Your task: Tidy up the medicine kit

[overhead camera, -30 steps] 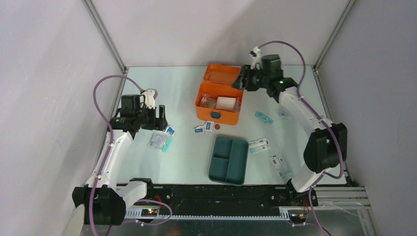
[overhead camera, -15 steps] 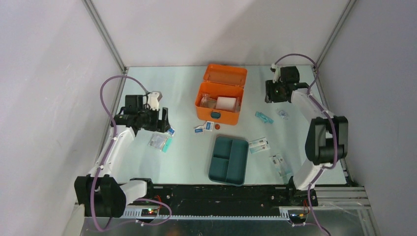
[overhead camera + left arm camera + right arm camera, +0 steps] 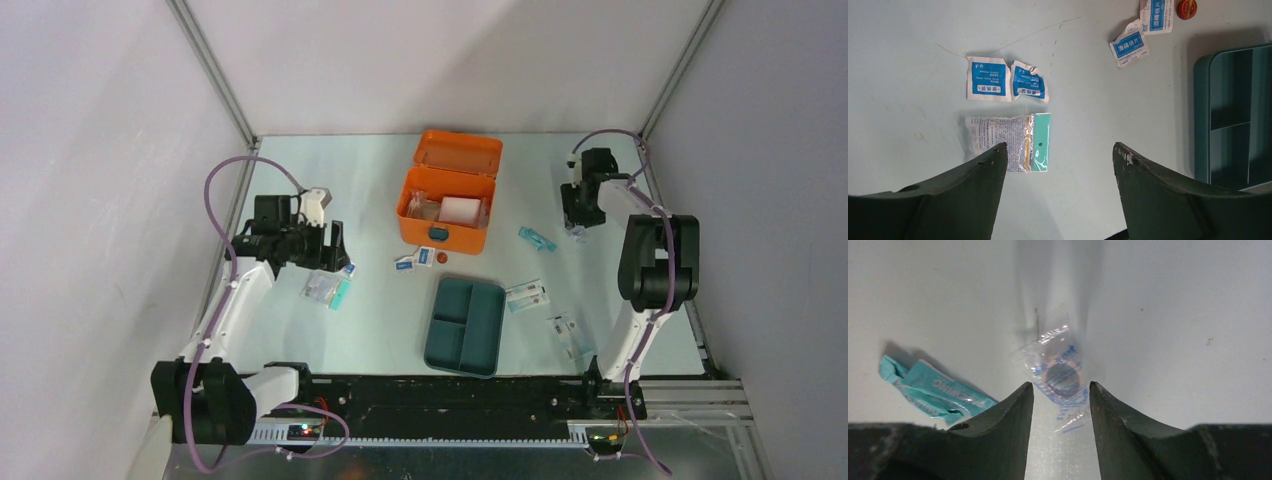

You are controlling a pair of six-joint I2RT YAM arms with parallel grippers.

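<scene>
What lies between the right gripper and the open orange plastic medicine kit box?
Nothing visible: bare table separates the right gripper from the orange plastic medicine kit box. The small teal packet lies nearer the arms, off that line, and the box's lid stands open.

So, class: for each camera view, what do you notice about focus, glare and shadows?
Top external: even, soft light, sharp throughout. Left wrist: table and printed packets crisp, the end effector fingers dark. Right wrist: glare on the clear packet, faint shadow streaks above it, fingers dark in the foreground.
</scene>
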